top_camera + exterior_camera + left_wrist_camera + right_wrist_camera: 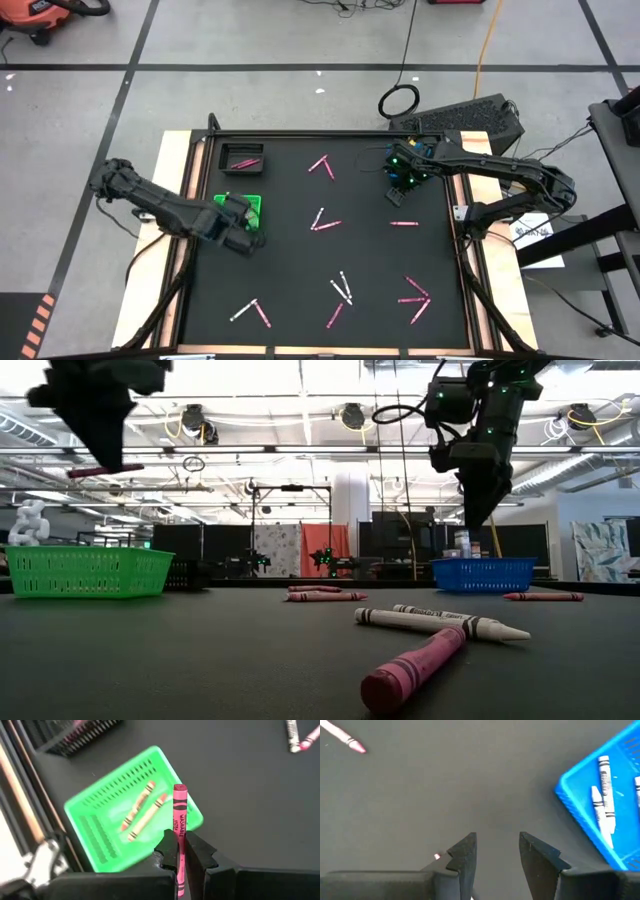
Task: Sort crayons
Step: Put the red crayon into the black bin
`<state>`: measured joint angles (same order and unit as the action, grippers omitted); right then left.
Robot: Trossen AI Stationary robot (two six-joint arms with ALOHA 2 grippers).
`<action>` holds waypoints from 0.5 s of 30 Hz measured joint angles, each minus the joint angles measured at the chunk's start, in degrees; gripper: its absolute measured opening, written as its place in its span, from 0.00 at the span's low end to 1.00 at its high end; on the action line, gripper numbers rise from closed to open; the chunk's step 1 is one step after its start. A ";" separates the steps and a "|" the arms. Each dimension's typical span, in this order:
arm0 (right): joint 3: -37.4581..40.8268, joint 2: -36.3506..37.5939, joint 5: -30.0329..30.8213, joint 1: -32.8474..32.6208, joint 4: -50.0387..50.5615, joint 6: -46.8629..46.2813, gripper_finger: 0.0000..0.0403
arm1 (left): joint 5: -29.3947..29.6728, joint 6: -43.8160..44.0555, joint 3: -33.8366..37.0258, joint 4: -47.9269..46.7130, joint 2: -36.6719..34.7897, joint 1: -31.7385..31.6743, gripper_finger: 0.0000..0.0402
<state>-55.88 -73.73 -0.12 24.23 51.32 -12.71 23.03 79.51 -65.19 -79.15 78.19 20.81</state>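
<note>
My left gripper (179, 845) is shut on a pink crayon (180, 810), high above the near edge of the green tray (115, 785), which holds two orange-yellow crayons (142, 812). In the high view this gripper (245, 232) stands just near of the green tray (250, 203). My right gripper (497, 845) is open and empty above the black mat, beside the blue tray (580, 805), which holds white crayons (604, 795). Pink and white crayons lie scattered flat on the mat (322, 220) (342, 290). My left gripper pinches the pink crayon about its middle (179, 837) between its two fingers. The fingers come from above and point down. The crayon lies about level below them (105, 468), lifted clear of the table and the tray.
A black tray (242, 158) with pink crayons stands at the mat's far left corner. Loose crayons lie at the far middle (322, 165), right (404, 223), near right (415, 295) and near left (250, 310). A pink crayon (415, 665) and a white crayon (440, 622) lie close to the low camera.
</note>
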 joint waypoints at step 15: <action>0.02 0.00 0.04 -8.51 -0.04 -5.61 0.33 | 5.27 -29.61 0.00 1.09 -1.03 -23.33 0.02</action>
<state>-55.86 -73.73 -0.08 15.72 51.29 -18.32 28.29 49.90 -65.19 -78.06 77.17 -2.53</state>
